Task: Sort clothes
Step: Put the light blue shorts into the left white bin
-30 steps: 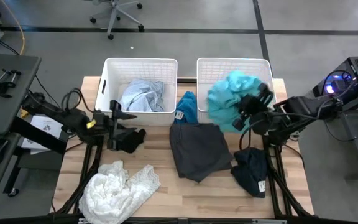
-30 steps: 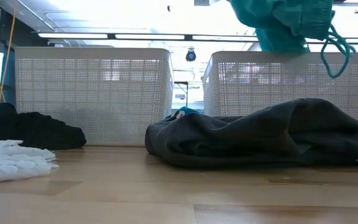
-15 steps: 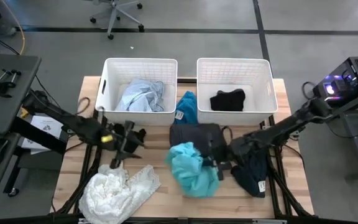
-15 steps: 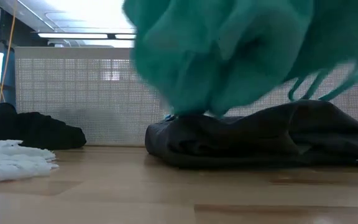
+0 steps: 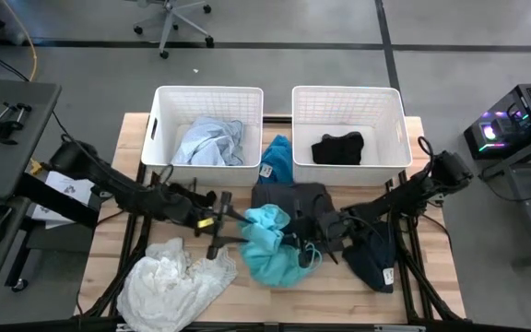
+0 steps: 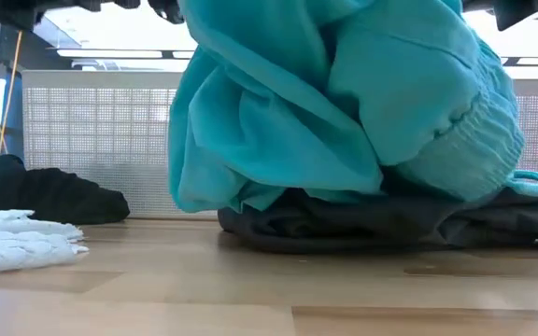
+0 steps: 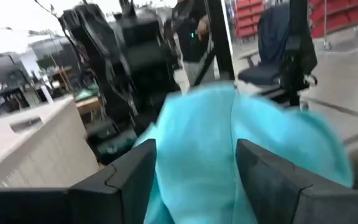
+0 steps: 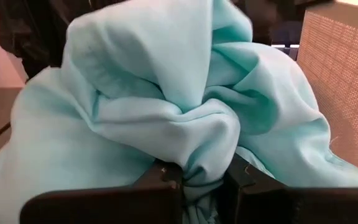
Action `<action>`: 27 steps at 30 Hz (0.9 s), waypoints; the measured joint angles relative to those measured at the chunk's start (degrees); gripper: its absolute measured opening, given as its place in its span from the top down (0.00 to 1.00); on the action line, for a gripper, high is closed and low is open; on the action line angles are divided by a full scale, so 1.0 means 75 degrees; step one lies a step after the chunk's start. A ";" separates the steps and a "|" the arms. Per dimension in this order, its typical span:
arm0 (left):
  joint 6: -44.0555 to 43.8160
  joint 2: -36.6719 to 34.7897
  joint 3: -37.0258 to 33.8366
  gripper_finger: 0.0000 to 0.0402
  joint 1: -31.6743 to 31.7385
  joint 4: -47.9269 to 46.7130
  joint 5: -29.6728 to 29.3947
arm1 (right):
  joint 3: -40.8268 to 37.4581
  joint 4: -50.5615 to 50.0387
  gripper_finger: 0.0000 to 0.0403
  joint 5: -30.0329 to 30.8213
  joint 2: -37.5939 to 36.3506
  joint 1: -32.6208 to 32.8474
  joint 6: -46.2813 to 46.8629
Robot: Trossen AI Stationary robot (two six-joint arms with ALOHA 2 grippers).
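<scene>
The teal garment (image 5: 270, 244) hangs bunched from my right gripper (image 5: 328, 229), which is shut on it. Its lower part hangs in the air in front of and above the dark grey garment (image 6: 344, 224) at the table's middle. My left gripper (image 5: 221, 226) is open at the garment's left side, and teal cloth (image 7: 194, 143) lies between its fingers. A white lacy garment (image 5: 178, 281) lies at the near left. A pale grey-blue one (image 5: 210, 143) lies in the left basket (image 5: 159, 115), and a black one (image 5: 337, 148) in the right basket (image 5: 395, 115). My right gripper pinches a bunched knot of several teal folds (image 8: 204, 165) between its two fingers, coming nearly level from the table's right. The garment bulges out beyond the fingers, its lower part hanging in the air. My left gripper has teal cloth between its open fingers (image 7: 129, 180); I cannot tell whether they touch it.
A blue garment (image 5: 277, 159) lies between the two baskets. A dark navy garment (image 5: 371, 256) lies at the near right under my right arm. A black garment (image 6: 45, 191) lies at the left. The near middle of the table is bare wood.
My right gripper has carried the teal garment from above the right basket down toward the table's near edge and left, to hang over the dark grey garment and the table's near middle. My left gripper has gone toward the table's right, up to the teal garment. The black garment in the right basket now shows.
</scene>
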 joint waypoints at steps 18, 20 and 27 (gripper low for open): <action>-0.0585 0.2838 0.0020 0.30 0.0774 0.3372 0.0607 | 0.0096 0.0049 0.94 -0.0045 0.0004 -0.0302 0.0697; -0.0693 0.2968 0.0082 0.31 0.0834 0.3387 0.0740 | 0.0096 0.0049 0.94 -0.0053 0.0004 -0.0335 0.0697; -0.0714 0.3397 0.0346 0.36 0.0967 0.3362 0.1038 | 0.0096 -0.0002 0.94 -0.0052 0.0007 -0.0425 0.0666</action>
